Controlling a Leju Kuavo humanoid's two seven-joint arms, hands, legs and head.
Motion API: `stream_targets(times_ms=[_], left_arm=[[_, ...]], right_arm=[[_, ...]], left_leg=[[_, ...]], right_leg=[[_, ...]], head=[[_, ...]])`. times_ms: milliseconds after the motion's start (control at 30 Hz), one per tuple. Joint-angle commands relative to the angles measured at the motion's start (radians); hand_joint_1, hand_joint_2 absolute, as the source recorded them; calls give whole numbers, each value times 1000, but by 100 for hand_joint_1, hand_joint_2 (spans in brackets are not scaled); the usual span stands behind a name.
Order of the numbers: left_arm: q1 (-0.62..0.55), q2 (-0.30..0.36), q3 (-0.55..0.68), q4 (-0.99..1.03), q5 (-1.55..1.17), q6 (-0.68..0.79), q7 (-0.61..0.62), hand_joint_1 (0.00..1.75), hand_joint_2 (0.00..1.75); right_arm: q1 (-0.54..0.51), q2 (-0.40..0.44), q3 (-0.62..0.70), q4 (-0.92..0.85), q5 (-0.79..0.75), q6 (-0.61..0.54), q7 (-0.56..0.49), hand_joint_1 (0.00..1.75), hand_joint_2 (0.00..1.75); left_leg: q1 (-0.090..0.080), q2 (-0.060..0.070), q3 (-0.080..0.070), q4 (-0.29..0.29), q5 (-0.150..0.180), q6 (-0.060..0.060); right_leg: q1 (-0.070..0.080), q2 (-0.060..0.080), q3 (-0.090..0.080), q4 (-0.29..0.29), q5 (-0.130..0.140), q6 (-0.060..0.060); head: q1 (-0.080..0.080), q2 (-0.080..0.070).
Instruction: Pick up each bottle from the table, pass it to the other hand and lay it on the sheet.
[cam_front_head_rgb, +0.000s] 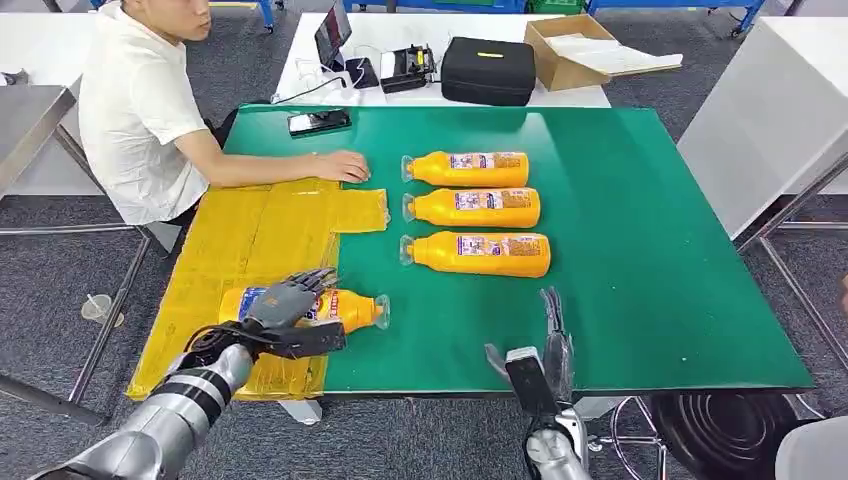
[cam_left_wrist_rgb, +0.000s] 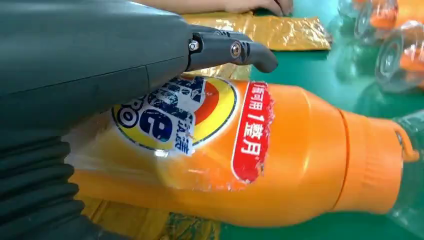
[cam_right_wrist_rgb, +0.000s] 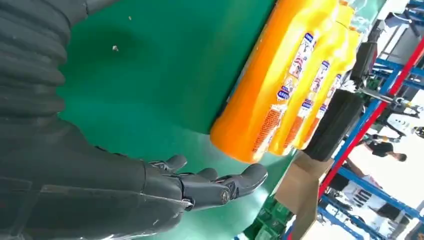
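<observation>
Bottle (cam_front_head_rgb: 335, 308) lies on its side on your yellow sheet (cam_front_head_rgb: 250, 235), cap past the sheet's edge over green table (cam_front_head_rgb: 650, 250); your left hand (cam_front_head_rgb: 285, 300) rests over it, though you cannot tell whether it grips. Its label reads clearly from the left wrist. Your right hand (cam_front_head_rgb: 545, 350) hangs spread and empty near the front edge, three bottles (cam_front_head_rgb: 475, 208) beyond.

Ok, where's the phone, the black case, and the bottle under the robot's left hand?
phone (cam_front_head_rgb: 319, 122): head view, middle of its dark screen.
black case (cam_front_head_rgb: 488, 70): head view, centre of its lid.
bottle under the left hand: left wrist view, bare orange shoulder.
</observation>
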Motion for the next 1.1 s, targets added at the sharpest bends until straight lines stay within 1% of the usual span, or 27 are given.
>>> stream_targets(times_ms=[33,67,133,200,233,300,333,367,400,433,467,500,567,633,733,767,800,833,867,967,1000,1033,1067,1100], left_arm=[[53,45,-67,90,11,-55,-2,0,0],[52,46,-70,90,13,-58,-4,0,0],[55,48,-70,83,33,-68,-26,0,0],[60,49,-62,69,70,-82,-64,0,0],[67,52,-68,47,96,-90,-95,0,0],[77,51,-82,3,125,-43,-121,0,0],[83,39,-85,-20,134,-10,-124,0,0],[101,22,-72,-65,167,54,-132,0,0],[128,-6,-52,-128,218,116,-143,0,0],[156,-35,-39,-183,257,185,-171,0,0],[183,-64,-27,-232,291,234,-174,0,0],[208,-87,-33,-286,328,238,-174,0,0],[267,-109,-93,-416,396,298,-180,0,0],[290,-100,-146,-485,432,316,-175,0,0],[310,-69,-200,-575,489,261,-176,0,0],[314,-64,-208,-598,502,254,-175,0,0],[315,-64,-210,-606,503,254,-174,0,0],[315,-64,-210,-606,503,254,-174,0,0],[315,-64,-210,-606,503,254,-174,0,0],[314,-60,-209,-605,505,252,-174,0,0],[314,-61,-208,-605,509,256,-180,0,0],[316,-64,-213,-617,512,269,-195,0,175],[322,-69,-221,-641,516,277,-198,0,175],[327,-74,-226,-660,514,294,-198,0,175]], right_arm=[[-48,-26,47,83,-8,-7,-2,0,175],[-50,-27,49,85,-10,-9,-2,0,175],[-54,-30,57,88,-15,-12,-2,0,175],[-58,-32,66,93,-20,-16,-2,0,175],[-61,-36,77,100,-17,-32,-2,0,175],[-66,-42,93,114,19,-81,-2,0,175],[-66,-44,98,117,40,-105,-2,0,175],[-67,-46,99,125,89,-143,-2,0,175],[-65,-49,96,130,166,-192,-1,0,175],[-58,-47,88,113,204,-204,5,0,175],[-50,-47,84,86,222,-199,6,0,175],[-36,-46,79,50,229,-187,10,0,175],[-21,-46,75,-6,259,-159,36,0,175],[-20,-47,75,-13,280,-154,50,0,175],[-25,-63,90,-7,334,-169,67,0,175],[-30,-73,96,-3,366,-176,85,0,175],[-32,-77,94,-3,363,-172,84,0,175],[-32,-77,94,-3,363,-172,84,0,175],[-32,-77,94,-3,363,-172,84,0,175],[-34,-78,93,0,363,-168,84,0,175],[-38,-83,99,7,397,-183,100,0,175],[-48,-96,108,17,456,-197,146,0,175],[-71,-119,118,37,543,-209,213,0,175],[-92,-134,124,54,579,-206,236,0,175]], left_leg=[[0,9,1,-2,0,0],[0,9,1,-3,0,0],[0,5,4,-1,0,0],[1,10,1,-2,0,0],[0,7,3,-2,0,0],[1,11,1,-2,0,0],[0,5,4,-1,0,0],[0,8,2,-2,0,0],[0,6,2,-2,0,0],[0,3,2,-1,0,0],[0,5,0,-2,1,0],[-1,2,1,-1,0,1],[-1,1,-2,-1,0,1],[-1,0,-5,1,0,1],[0,4,-12,3,-2,2],[0,5,-15,2,-1,1],[0,8,-14,3,-3,1],[-1,6,-17,2,0,1],[0,7,-16,3,-2,1],[0,6,-19,2,0,1],[0,6,-19,2,0,1],[1,9,-15,3,-3,1],[1,8,-18,2,-1,1],[1,7,-20,2,-1,1]], right_leg=[[1,7,-1,-2,2,-4],[1,7,-1,-2,3,-4],[0,4,2,-1,2,-1],[1,7,-1,-2,4,-4],[0,5,2,-2,2,-1],[2,8,-2,-3,4,-4],[0,4,2,-1,2,-1],[1,6,0,-2,3,-3],[1,4,0,-2,2,-2],[0,2,1,-2,2,-1],[1,3,-1,-3,3,-3],[0,0,0,-2,1,-1],[0,-1,-2,-2,1,-1],[-1,-2,-6,0,0,0],[1,2,-12,0,1,-1],[1,2,-15,0,2,-1],[1,4,-15,1,1,-3],[0,2,-18,0,3,0],[1,2,-17,1,2,-2],[1,2,-20,0,3,0],[1,2,-20,0,3,0],[3,4,-17,1,1,-4],[2,3,-20,0,3,-1],[1,3,-21,0,3,0]], head=[[0,0],[0,0],[0,0],[0,0],[0,0],[0,0],[0,0],[0,0],[0,0],[0,0],[0,0],[0,0],[0,0],[0,0],[0,0],[0,0],[1,0],[0,0],[0,0],[0,0],[0,0],[0,0],[0,0],[0,0]])
